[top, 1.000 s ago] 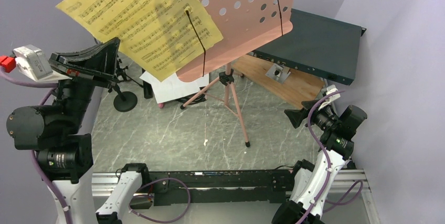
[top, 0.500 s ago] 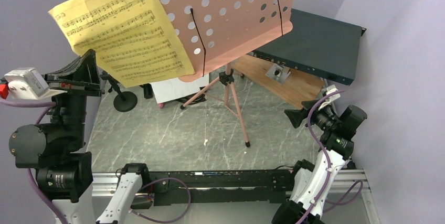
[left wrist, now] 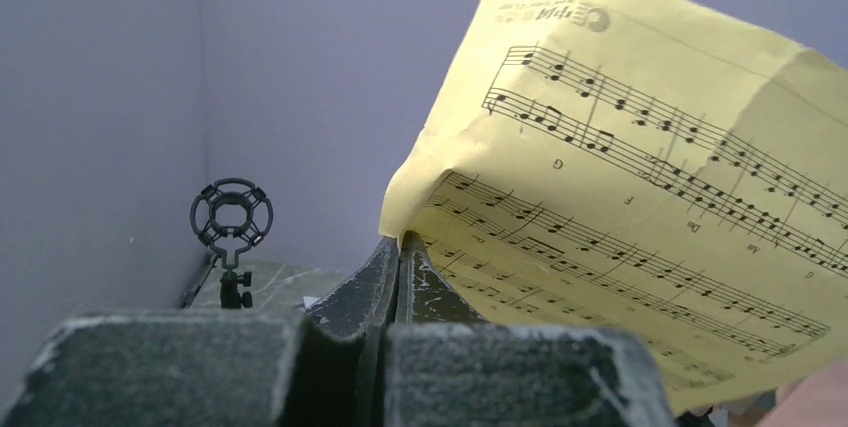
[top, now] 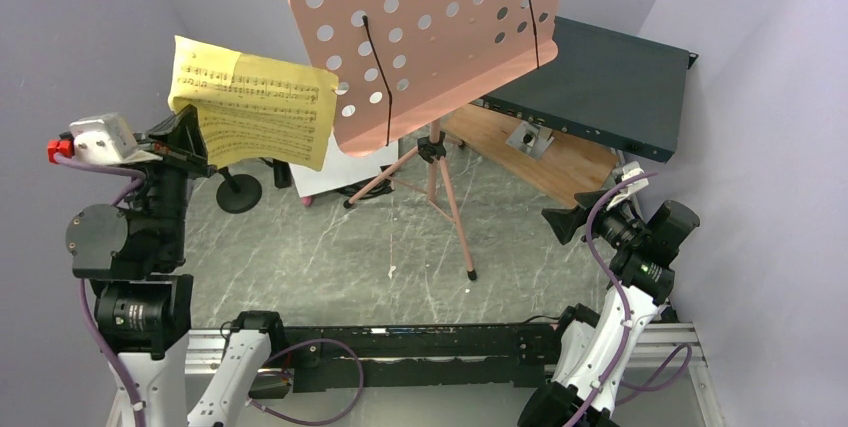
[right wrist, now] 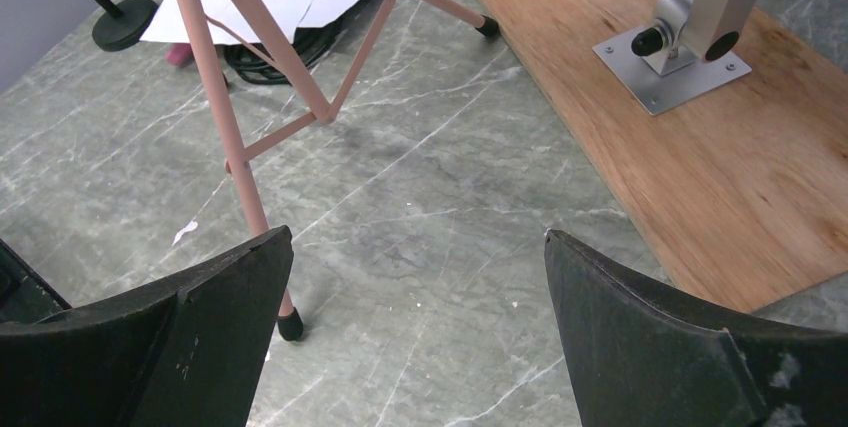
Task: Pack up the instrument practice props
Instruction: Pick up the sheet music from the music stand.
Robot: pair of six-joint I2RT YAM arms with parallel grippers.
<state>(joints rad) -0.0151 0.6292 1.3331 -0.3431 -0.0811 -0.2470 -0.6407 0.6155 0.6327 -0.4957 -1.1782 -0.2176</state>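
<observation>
The pink perforated music desk (top: 440,37) stands on its tripod legs (top: 438,197) at the back of the table. My left gripper (top: 193,137) is shut on the lower left edge of a yellow sheet-music page (top: 255,112), held in the air to the left of the desk and apart from it. In the left wrist view the shut gripper (left wrist: 400,243) pinches the curled page (left wrist: 640,197), with a small black mic holder (left wrist: 232,220) behind. White pages (top: 325,169) lie under the desk. My right gripper (top: 572,219) hangs open and empty over the tabletop (right wrist: 418,247).
A dark teal rack box (top: 600,82) rests at the back right on a brown wooden board (top: 545,157) with a metal bracket (right wrist: 680,47). A round black stand base (top: 238,192) sits at the left. Walls close in on both sides.
The yellow page has slid off the pink desk, leftward and downward, in my left gripper. The left arm has dropped with it. The right arm has not moved.
</observation>
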